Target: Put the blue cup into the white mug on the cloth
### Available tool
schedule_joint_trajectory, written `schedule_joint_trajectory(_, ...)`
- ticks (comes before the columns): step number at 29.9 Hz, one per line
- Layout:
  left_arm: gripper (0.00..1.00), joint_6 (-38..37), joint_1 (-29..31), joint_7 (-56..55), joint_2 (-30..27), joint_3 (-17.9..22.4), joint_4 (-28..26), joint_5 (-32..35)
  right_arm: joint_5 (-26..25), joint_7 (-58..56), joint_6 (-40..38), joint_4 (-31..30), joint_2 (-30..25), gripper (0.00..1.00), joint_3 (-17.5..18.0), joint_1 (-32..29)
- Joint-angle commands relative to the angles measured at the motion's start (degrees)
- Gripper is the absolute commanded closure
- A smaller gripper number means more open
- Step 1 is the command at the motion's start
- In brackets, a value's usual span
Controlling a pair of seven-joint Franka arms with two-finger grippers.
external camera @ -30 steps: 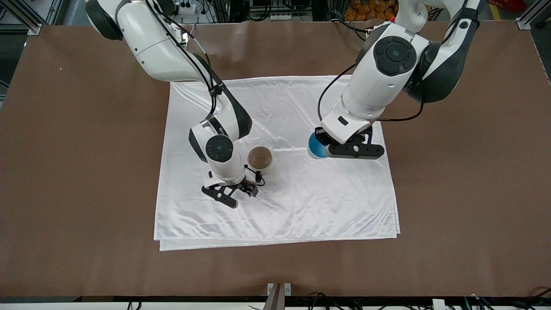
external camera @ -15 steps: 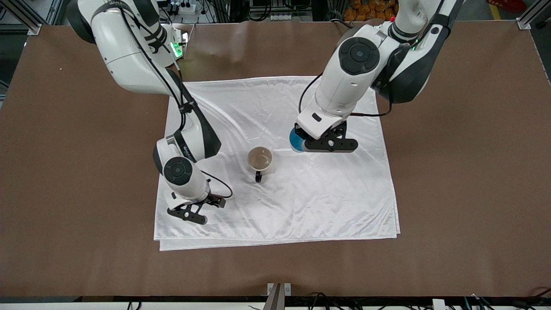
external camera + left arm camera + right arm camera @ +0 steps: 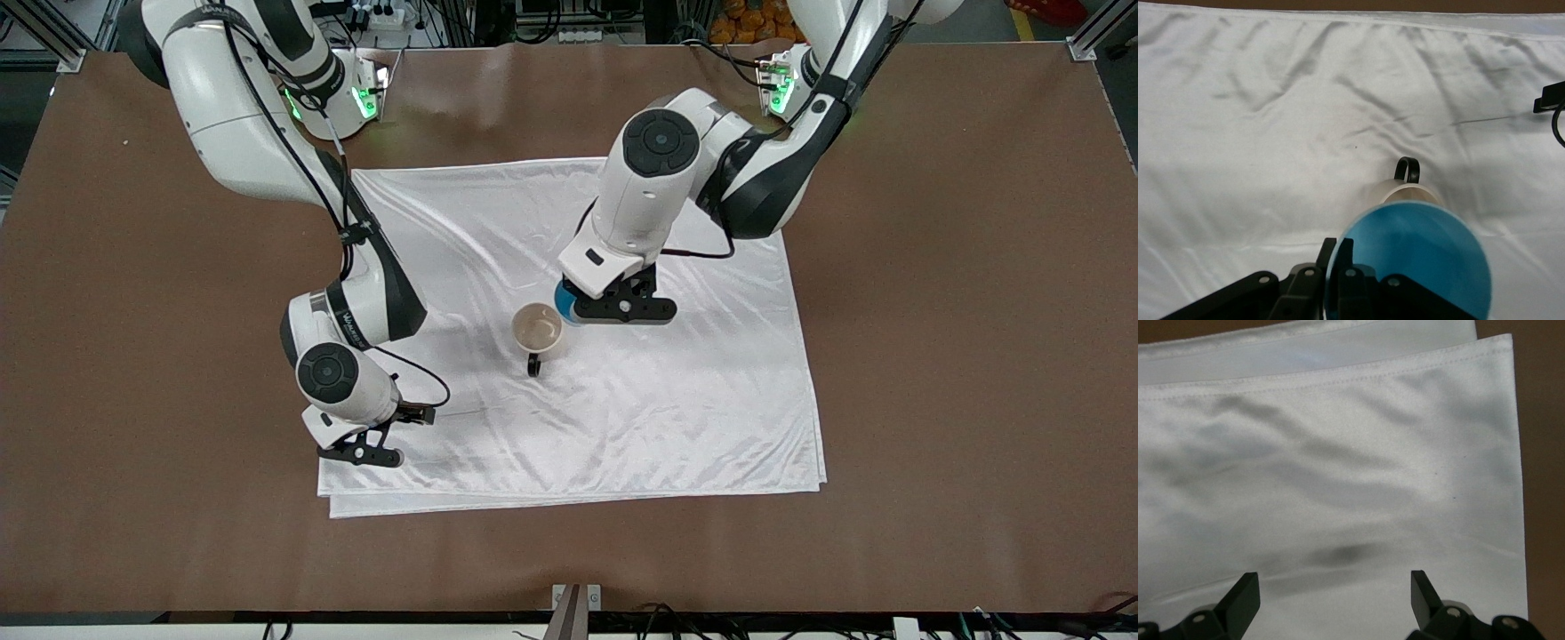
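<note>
The blue cup (image 3: 564,306) hangs well above the cloth (image 3: 640,418), beside the white mug (image 3: 537,329) and partly over its rim. My left gripper (image 3: 576,311) is shut on the cup's rim, one finger inside and one outside. In the left wrist view the blue cup (image 3: 1418,260) covers part of the white mug (image 3: 1403,190), whose black handle (image 3: 1407,169) sticks out; the left gripper (image 3: 1338,248) pinches the cup wall. The mug stands upright on the cloth with its handle toward the front camera. My right gripper (image 3: 360,453) is open and holds nothing, low over the cloth's corner (image 3: 1338,453).
Brown tabletop (image 3: 960,356) surrounds the cloth on all sides. The cloth is folded in layers, with its edges showing along the side nearest the front camera (image 3: 569,500). The right gripper (image 3: 1331,587) hovers close to the cloth's edge and the bare table (image 3: 1545,420).
The left arm has carried the blue cup across the cloth to the mug. The right arm has drawn away from the mug to the cloth's corner at its own end.
</note>
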Motion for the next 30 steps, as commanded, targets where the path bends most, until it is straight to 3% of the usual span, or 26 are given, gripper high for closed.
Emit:
schedule_joint_trajectory(1, 1.0, 2.5, -2.3, -2.5, 3.6, 0.7, 2.4, 3.4, -0.6, -1.5, -0.6, -4.0, -3.7, 0.0, 1.1, -0.9)
schedule_joint_trajectory(8, 1.0, 6.9, -2.8, -4.4, 6.6, 0.7, 2.8, 4.9, -0.6, -1.6, -0.3, -7.1, -6.3, 0.0, 1.2, -0.6)
schedule_joint_trajectory(13, 1.0, 7.7, -3.8, -5.7, 8.9, 1.0, 5.0, 4.9, -0.6, -3.1, 0.0, -12.2, -11.0, 0.0, 1.7, -1.4)
schedule_joint_trajectory(20, 1.0, 10.4, -7.7, -5.9, 10.6, 4.9, 5.3, 4.9, -0.6, -4.7, 0.0, -18.3, -17.4, 0.0, 6.2, -6.4)
schedule_joint_trajectory(30, 1.0, 11.4, -11.1, -5.9, 12.5, 8.0, 5.3, 4.8, -0.5, -10.5, -2.4, -24.4, -27.5, 0.0, 7.1, -9.1)
